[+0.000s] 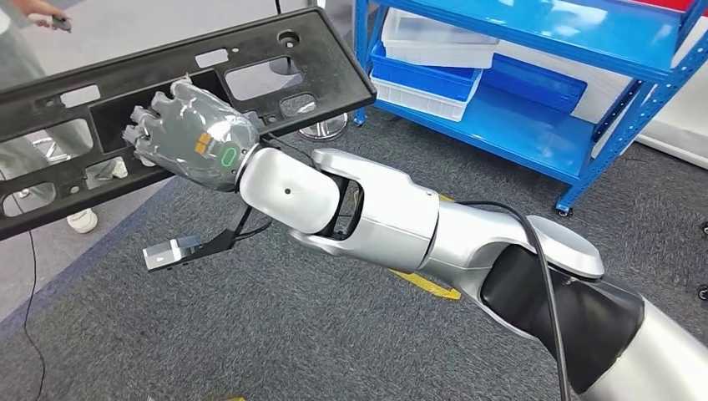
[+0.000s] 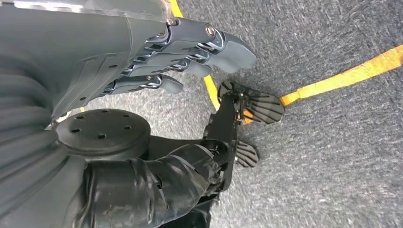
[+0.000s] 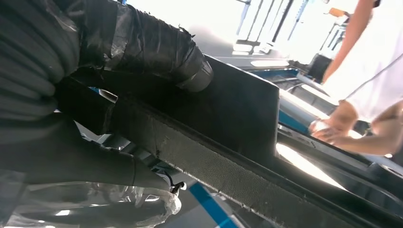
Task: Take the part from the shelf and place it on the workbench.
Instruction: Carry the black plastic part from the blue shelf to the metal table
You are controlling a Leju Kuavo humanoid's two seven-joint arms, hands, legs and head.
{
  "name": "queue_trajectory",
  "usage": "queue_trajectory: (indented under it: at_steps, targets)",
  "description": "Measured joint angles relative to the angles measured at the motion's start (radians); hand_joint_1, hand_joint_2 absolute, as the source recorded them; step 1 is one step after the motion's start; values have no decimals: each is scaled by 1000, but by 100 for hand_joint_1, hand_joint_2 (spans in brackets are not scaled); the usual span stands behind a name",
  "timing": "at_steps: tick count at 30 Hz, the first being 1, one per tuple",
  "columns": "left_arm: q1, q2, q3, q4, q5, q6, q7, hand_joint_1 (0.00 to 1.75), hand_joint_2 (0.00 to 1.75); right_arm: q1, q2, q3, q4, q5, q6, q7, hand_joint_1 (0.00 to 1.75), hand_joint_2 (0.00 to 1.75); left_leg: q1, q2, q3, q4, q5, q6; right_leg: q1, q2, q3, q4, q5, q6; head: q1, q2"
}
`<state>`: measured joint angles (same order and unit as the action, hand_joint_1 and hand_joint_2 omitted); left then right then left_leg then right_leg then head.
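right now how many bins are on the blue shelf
4 that I can make out on the blue shelf: a clear bin on top of a blue bin, a white bin under that, and a flat blue bin beside them. Others may sit outside the frame.

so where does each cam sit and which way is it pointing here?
Head: high on the body, looking forward and down; right arm, right hand gripping the black part, blue shelf.
Left wrist: behind the left hand, looking down at grey floor with yellow tape.
Right wrist: behind the right hand, along the part, toward a person.
Shared: head and right wrist both show the part.
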<state>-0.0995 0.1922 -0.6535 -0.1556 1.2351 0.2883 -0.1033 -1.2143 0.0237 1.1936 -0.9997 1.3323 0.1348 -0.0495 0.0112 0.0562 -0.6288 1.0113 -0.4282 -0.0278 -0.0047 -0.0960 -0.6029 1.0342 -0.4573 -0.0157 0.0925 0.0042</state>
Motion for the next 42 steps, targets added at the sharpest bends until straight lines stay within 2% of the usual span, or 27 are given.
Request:
queue_trajectory:
  at_steps: [3, 5, 7, 8, 9, 10, 12, 14, 16, 18, 19, 20, 22, 24, 25, 26, 27, 29, 31, 33, 34, 36, 37, 39, 40, 41, 42]
  targets:
    - [5, 2, 0, 0, 0, -3, 0, 0, 175, -2, 0, 0, 6, 0, 0, 5, 175, 175, 0, -28, -4, -7, 5, 17, 4, -21, 4, -3, -3, 16, 2, 0]
    - [9, 2, 0, 0, 0, -5, -2, 0, 175, -5, -1, 0, 10, 0, 0, 6, 175, 175, 6, -46, -1, -15, 10, 27, 1, 12, -11, 36, -33, 25, 3, 0]
    - [8, 3, 0, 0, 0, -7, -5, 0, 175, -8, -1, 0, 18, 0, 1, 7, 175, 175, 8, -66, -1, -17, 14, 34, -3, 66, -65, 155, -94, 27, 3, 0]
    - [6, 3, 0, 0, 0, -8, -5, 0, 175, -9, -2, 0, 24, -1, 3, 7, 175, 175, 7, -77, -3, -16, 15, 36, -3, 82, -98, 224, -121, 27, 3, 0]
    - [4, 3, 0, 0, 0, -9, -6, 0, 175, -11, -3, 0, 32, -3, 8, 7, 175, 175, 5, -91, -3, -15, 15, 37, -2, 89, -124, 271, -130, 25, 3, 0]
    - [4, 2, 0, 0, -1, -10, -6, 0, 175, -14, -4, 0, 44, -9, 14, 7, 175, 175, 4, -106, -3, -14, 15, 37, -1, 93, -134, 284, -120, 22, 3, 0]
    - [4, 2, 0, 0, -3, -11, -5, 0, 175, -40, -6, 0, 80, -29, 38, 7, 175, 175, 1, -134, -4, -10, 15, 37, 3, 107, -102, 196, -50, 12, 3, 0]
    - [4, -1, 0, 0, -3, -12, -4, 0, 175, -97, -8, -2, 142, -58, 62, 6, 175, 175, 1, -161, -12, -4, 14, 34, 2, 155, -50, 69, 8, -2, 1, 0]
    - [4, -4, 0, 0, -1, -13, -3, 0, 175, -158, -13, -9, 213, -86, 73, 4, 175, 175, 7, -185, -26, -1, 18, 26, 2, 180, -26, 12, 19, -7, 0, 0]
    - [10, -1, 0, 1, 0, -12, 2, 0, 175, -201, -18, -22, 266, -102, 75, 5, 175, 175, 13, -206, -35, -5, 24, 15, 2, 155, -18, -4, 21, -10, 2, 0]
    - [15, -2, -1, 1, 0, -12, 6, 0, 175, -218, -20, -28, 287, -106, 77, 7, 175, 175, 11, -194, -39, -1, 20, 9, -1, 141, -12, -13, 23, -13, -1, 0]
    - [18, -2, -1, 2, 1, -12, 12, 0, 175, -235, -22, -33, 306, -109, 80, 11, 175, 175, 8, -168, -49, 19, 8, 3, -5, 128, -7, -21, 26, -16, -4, 0]
    - [17, -4, -1, 2, 1, -10, 26, 0, 175, -264, -23, -43, 339, -121, 87, 25, 175, 175, 5, -96, -96, 119, -42, -9, -8, 101, 1, -31, 27, -20, -13, 0]
    - [13, -3, -1, 3, 2, -7, 38, 0, 175, -281, -25, -54, 371, -132, 95, 35, 175, 175, 12, -65, -151, 231, -79, -18, -6, 74, 4, -30, 23, -20, -14, 0]
    - [12, -3, -1, 3, 3, -5, 43, 0, 175, -285, -26, -58, 385, -134, 98, 38, 175, 175, 14, -60, -160, 248, -76, -21, -6, 61, 5, -29, 21, -19, -14, 0]
    - [12, -3, -1, 3, 5, -3, 47, 0, 175, -288, -26, -61, 396, -136, 102, 41, 175, 175, 16, -56, -150, 228, -57, -23, -7, 49, 7, -28, 18, -17, -14, 0]
    - [13, -2, -1, 3, 6, 0, 51, 0, 175, -291, -27, -64, 405, -136, 105, 44, 175, 175, 17, -45, -122, 174, -26, -24, -7, 38, 10, -27, 14, -14, -14, 0]
    - [12, -1, -1, 3, 10, 2, 55, 0, 175, -301, -31, -71, 421, -137, 108, 47, 175, 175, 10, 1, -56, 46, 22, -20, -4, 18, 14, -24, 6, -5, -15, 0]
    - [9, 1, -1, 3, 13, 2, 57, 0, 175, -313, -36, -76, 436, -137, 108, 47, 175, 175, 0, 25, -29, -10, 32, -6, 4, 0, 17, -22, -1, 5, -16, 0]
    - [9, 2, -1, 3, 16, 3, 58, 0, 175, -318, -39, -77, 447, -137, 109, 47, 175, 175, -1, 3, -29, -12, 31, 10, 9, -20, 22, -22, -7, 15, -16, 0]
    - [10, 3, -1, 3, 17, 3, 57, 0, 175, -319, -40, -77, 452, -138, 110, 47, 175, 175, 0, -10, -28, -14, 32, 16, 7, -15, 22, -17, -16, 20, -15, 0]
    - [10, 3, -1, 3, 17, 2, 53, 0, 175, -323, -43, -79, 462, -141, 113, 47, 175, 175, 3, -32, -25, -19, 34, 29, 0, 32, -4, 42, -55, 27, -13, 0]
    - [8, 3, -1, 3, 17, 0, 50, 0, 175, -325, -45, -80, 467, -143, 114, 47, 175, 175, 3, -43, -24, -20, 34, 36, -3, 63, -35, 105, -86, 27, -12, 0]
    - [4, 4, -1, 3, 16, -4, 42, 0, 175, -324, -48, -80, 477, -146, 115, 47, 175, 175, 2, -71, -23, -18, 33, 47, -3, 93, -106, 239, -132, 25, -11, 0]
    - [3, 4, -1, 3, 15, -6, 39, 0, 175, -322, -51, -80, 482, -147, 116, 47, 175, 175, 1, -88, -23, -17, 31, 48, -3, 98, -129, 273, -130, 24, -11, 0]
    - [3, 4, -1, 3, 15, -7, 38, 0, 175, -320, -53, -80, 487, -147, 117, 47, 175, 175, 0, -106, -22, -14, 29, 49, -3, 100, -135, 267, -107, 22, -11, 0]
    - [4, 4, -1, 3, 14, -8, 37, 0, 175, -320, -55, -81, 491, -147, 117, 47, 175, 175, -1, -123, -22, -10, 27, 48, -3, 106, -125, 226, -69, 19, -11, 0]
